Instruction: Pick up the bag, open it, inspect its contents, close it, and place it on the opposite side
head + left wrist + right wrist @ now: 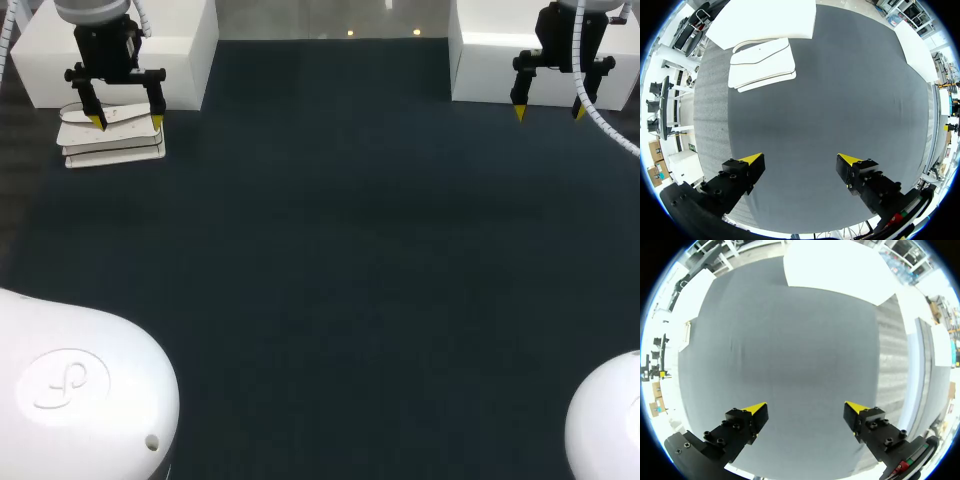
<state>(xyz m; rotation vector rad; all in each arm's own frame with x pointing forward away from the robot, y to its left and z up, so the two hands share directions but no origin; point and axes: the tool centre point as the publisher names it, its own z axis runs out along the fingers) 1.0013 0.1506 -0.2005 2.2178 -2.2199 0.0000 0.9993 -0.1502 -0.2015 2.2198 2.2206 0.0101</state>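
Since the bag (pixel 115 150) lies flat and untouched at the far left of the table (pixel 330 250), just beside a white block (pixel 185 45), the first step, the pick-up, is judged not yet begun. The left gripper (pixel 127 122) is held wide open with nothing in it. Its tips are seen over the bag in the head view, but in the left wrist view the bag (pixel 762 65) lies ahead of the left gripper (pixel 800 158) and apart from it, so no contact is assumed. The right gripper (pixel 549 113) is likewise spread wide and empty at the far right, by a second white block (pixel 495 60), with only dark mat ahead of it. Bag noted as white, flap uppermost, with a thin loop, probably a handle, at one end; the closure cannot be made out. Next move, as judged: the left gripper is to be brought forward and down and closed on the loop or an edge, since little is offered to pinch by a flat body. The opposite side is taken to be the right.
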